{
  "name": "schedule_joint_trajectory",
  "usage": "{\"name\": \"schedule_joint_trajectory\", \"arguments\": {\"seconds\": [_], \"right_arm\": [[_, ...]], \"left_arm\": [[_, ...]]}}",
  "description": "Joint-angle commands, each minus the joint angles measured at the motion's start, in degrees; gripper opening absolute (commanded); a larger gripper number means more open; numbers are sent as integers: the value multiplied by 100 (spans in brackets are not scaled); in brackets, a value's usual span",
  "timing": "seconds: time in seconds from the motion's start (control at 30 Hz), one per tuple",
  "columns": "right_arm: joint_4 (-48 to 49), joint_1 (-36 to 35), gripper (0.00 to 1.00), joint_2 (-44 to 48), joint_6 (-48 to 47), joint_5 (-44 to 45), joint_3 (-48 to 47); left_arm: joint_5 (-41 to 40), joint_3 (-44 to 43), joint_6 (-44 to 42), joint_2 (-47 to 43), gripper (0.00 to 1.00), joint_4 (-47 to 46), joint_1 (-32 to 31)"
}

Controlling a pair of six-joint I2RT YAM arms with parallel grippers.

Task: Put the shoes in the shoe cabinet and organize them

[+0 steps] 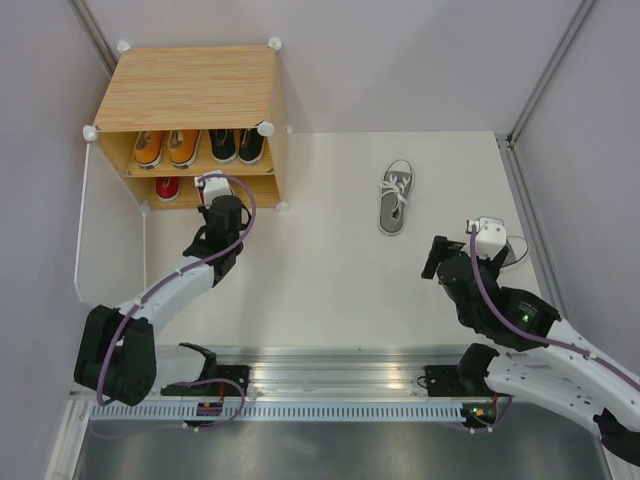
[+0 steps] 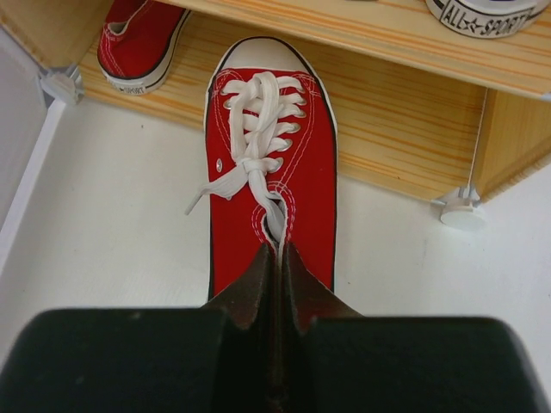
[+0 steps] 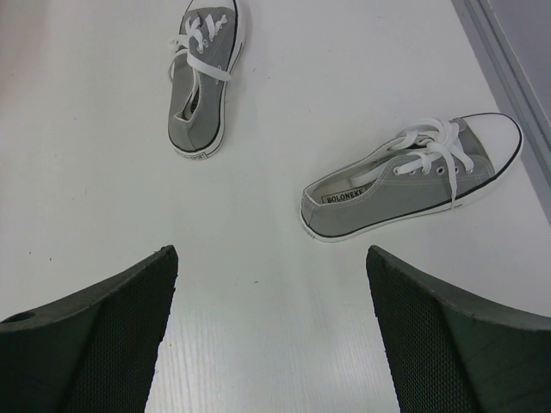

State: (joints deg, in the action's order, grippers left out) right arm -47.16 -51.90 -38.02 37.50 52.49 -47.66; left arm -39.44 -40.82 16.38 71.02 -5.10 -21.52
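Note:
The shoe cabinet (image 1: 190, 85) stands at the back left with its front open. On its upper shelf sit two orange shoes (image 1: 165, 148) and two black shoes (image 1: 236, 145). One red shoe (image 1: 167, 187) rests on the lower level at the left. My left gripper (image 2: 277, 258) is shut on the pinched-together sides of the opening of a second red shoe (image 2: 271, 163), whose toe reaches onto the cabinet's lower board (image 2: 405, 146). Two grey shoes (image 3: 202, 77) (image 3: 413, 176) lie on the table. My right gripper (image 3: 271, 254) hangs open just short of the nearer one, holding nothing.
The cabinet's white door panel (image 1: 110, 230) is swung open to the left of the left arm. A white ball connector (image 2: 463, 212) marks the cabinet's front right corner. A metal rail (image 1: 330, 385) runs along the near edge. The table's right border (image 1: 525, 200) lies close to the nearer grey shoe.

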Motion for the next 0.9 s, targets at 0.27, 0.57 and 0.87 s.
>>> {"name": "schedule_joint_trajectory", "arguments": {"seconds": [0.27,0.57,0.87], "right_arm": [[154,4,94,-337,-163,262,-156],[303,13,94,-610,-286,393,-209],[356,13,94,-803,-322,482,-261]], "left_arm": [[1623,-198,-847,1018,2,-2143,1281],[2168,-471,-882,1774,2,-2522,1896],[2828,-884,-979,2398,2,-2627,2424]]}}
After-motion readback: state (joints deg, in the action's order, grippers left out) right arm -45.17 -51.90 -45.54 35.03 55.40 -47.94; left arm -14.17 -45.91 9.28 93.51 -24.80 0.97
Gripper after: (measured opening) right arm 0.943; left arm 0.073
